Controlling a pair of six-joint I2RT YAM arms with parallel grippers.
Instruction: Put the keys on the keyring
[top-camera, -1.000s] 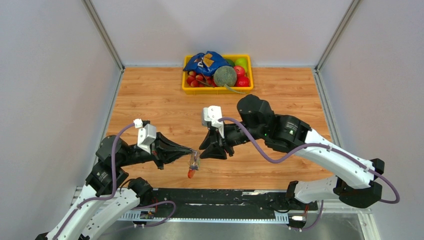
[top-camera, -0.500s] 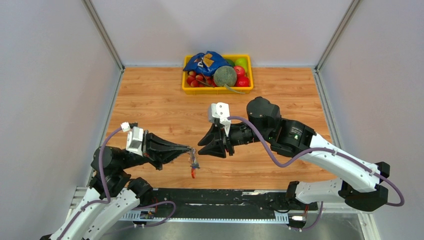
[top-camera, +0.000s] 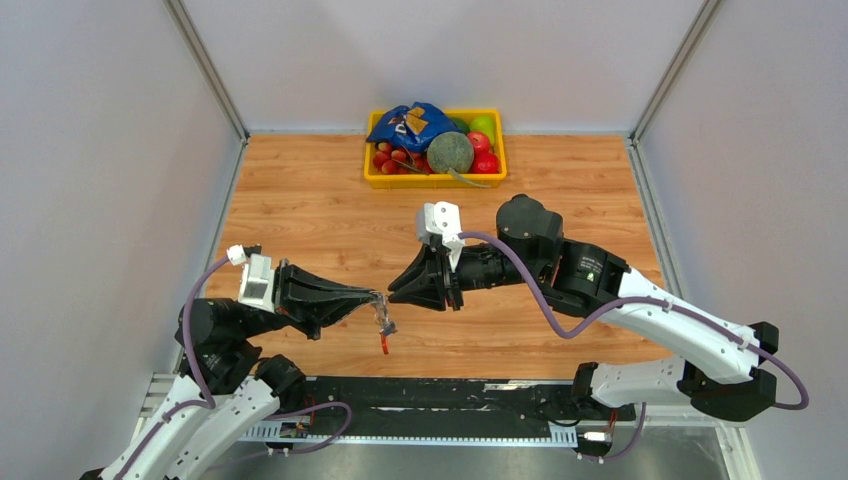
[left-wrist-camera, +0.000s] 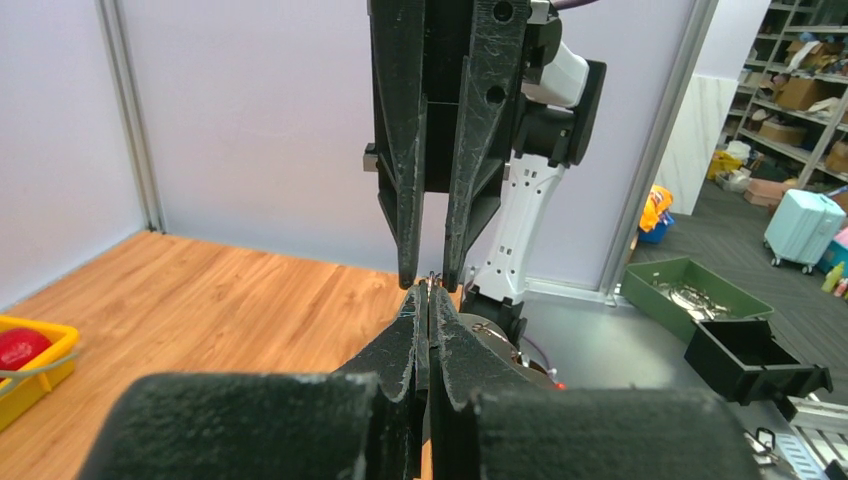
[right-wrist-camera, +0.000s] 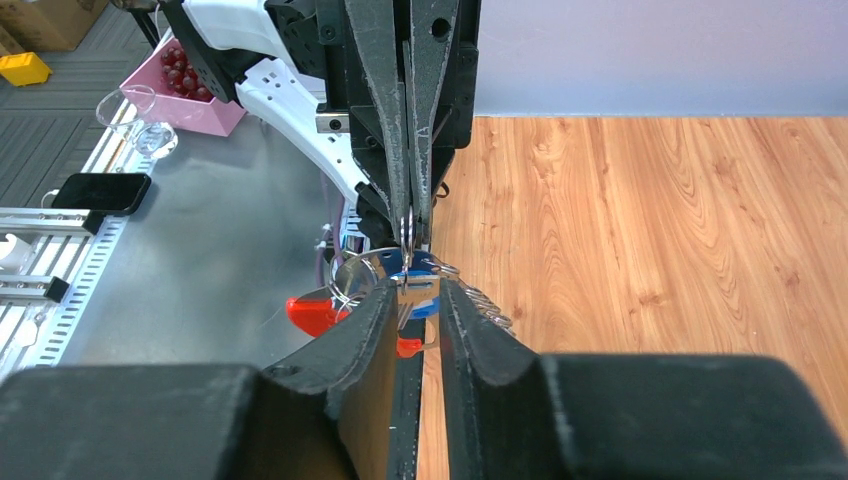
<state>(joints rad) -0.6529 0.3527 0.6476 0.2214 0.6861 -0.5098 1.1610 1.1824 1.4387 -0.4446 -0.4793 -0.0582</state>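
Keyring (top-camera: 383, 325) is kept pinched by left claw (top-camera: 374, 298) near the table's (top-camera: 300, 200) near edge; key (right-wrist-camera: 420, 282) is flanked by right claw (top-camera: 393, 291), grip can't be told.

At the top centre of the overhead view a yellow tray (top-camera: 435, 183) sits on the wooden table (top-camera: 300, 210), holding a crumpled blue bag (top-camera: 408, 124), a grey-green round ball (top-camera: 451, 152), red fruit (top-camera: 486, 163) and a green fruit (top-camera: 483, 124).

Wooden table (top-camera: 320, 215) in view, one yellow tray (top-camera: 400, 181) sitting at its far edge, heaped with fruit (top-camera: 484, 142) and a blue bag (top-camera: 408, 124).
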